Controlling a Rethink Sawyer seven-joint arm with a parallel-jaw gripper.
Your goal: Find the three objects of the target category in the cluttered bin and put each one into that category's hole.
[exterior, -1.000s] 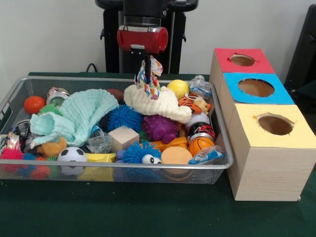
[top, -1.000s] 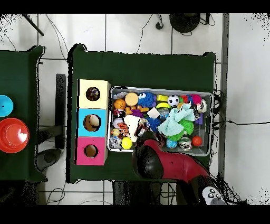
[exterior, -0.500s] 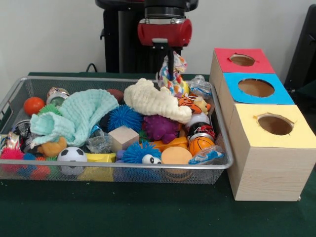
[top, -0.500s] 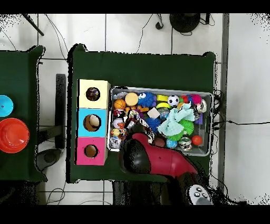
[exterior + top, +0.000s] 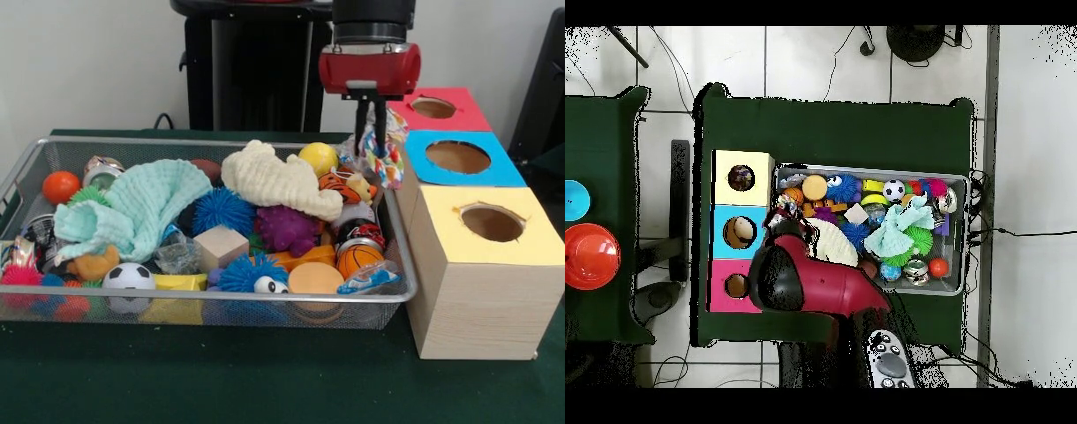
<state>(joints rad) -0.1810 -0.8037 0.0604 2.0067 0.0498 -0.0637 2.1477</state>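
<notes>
One patterned cloth [image 5: 381,141] hangs pinched in the closed gripper [image 5: 366,113], raised above the basket [image 5: 212,305] at its end beside the blue-topped box [image 5: 459,157]; cream cloth [image 5: 278,181] lies inside the basket.

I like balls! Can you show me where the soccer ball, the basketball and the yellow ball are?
soccer ball [image 5: 130,277], front view, on its white front face.
basketball [image 5: 357,259], front view, on its orange middle.
yellow ball [image 5: 318,158], front view, on its top half.
</notes>
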